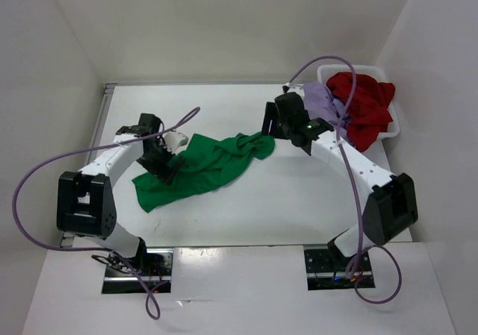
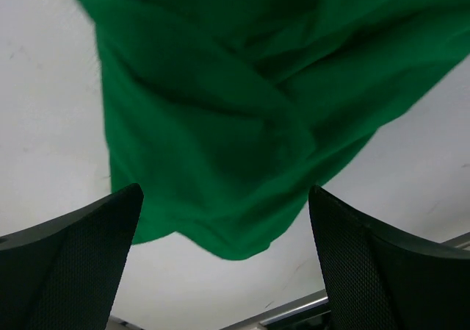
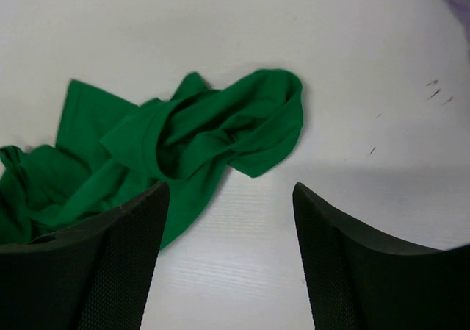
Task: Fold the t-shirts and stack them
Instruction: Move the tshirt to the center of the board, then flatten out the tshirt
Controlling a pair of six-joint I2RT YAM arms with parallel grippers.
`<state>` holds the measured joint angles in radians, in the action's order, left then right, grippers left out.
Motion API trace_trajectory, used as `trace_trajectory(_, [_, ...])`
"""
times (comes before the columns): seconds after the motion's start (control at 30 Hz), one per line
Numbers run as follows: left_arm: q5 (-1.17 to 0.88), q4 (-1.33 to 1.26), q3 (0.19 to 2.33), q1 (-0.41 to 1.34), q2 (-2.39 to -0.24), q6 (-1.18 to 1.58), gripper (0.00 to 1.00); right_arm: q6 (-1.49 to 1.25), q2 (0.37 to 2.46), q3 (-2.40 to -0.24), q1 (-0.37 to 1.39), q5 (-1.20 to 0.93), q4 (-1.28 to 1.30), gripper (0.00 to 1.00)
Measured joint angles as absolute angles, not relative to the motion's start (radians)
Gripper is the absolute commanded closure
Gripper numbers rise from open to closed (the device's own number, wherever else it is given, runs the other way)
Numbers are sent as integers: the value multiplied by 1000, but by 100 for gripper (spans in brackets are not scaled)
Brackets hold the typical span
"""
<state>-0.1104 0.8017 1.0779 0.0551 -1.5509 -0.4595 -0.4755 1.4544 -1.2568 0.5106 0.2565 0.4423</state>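
The bright green t-shirt (image 1: pixel 202 167) lies crumpled on the white table, stretched from lower left to upper right. It fills the top of the left wrist view (image 2: pixel 242 117) and lies at the left of the right wrist view (image 3: pixel 183 139). My left gripper (image 1: pixel 170 168) is open and empty over the shirt's left part (image 2: pixel 224 264). My right gripper (image 1: pixel 270 123) is open and empty high above the table near the shirt's right end (image 3: pixel 228 198). The dark red t-shirt (image 1: pixel 364 104) and the pale lavender t-shirt (image 1: pixel 323 100) lie heaped in the basket.
The white lattice basket (image 1: pixel 390 126) stands at the table's far right corner. White walls close in the table on three sides. A metal strip at the table's edge (image 2: pixel 294 311) shows in the left wrist view. Purple cables loop off both arms.
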Motion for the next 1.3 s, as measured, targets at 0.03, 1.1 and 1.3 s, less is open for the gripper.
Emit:
trace_trajectory(0.03, [-117,797,1078,81,-1551,-452,0,-478,1482,-1257,511,245,438,29])
trace_trajectory(1.1, [-18,672,977,226,-1490,-311,53,-449,2024,-1519,544,-152,351,37])
trace_trajectory(1.3, [-9,665,976,226,-1561,-315,45,-460,2090,-1547,572,-215,352,77])
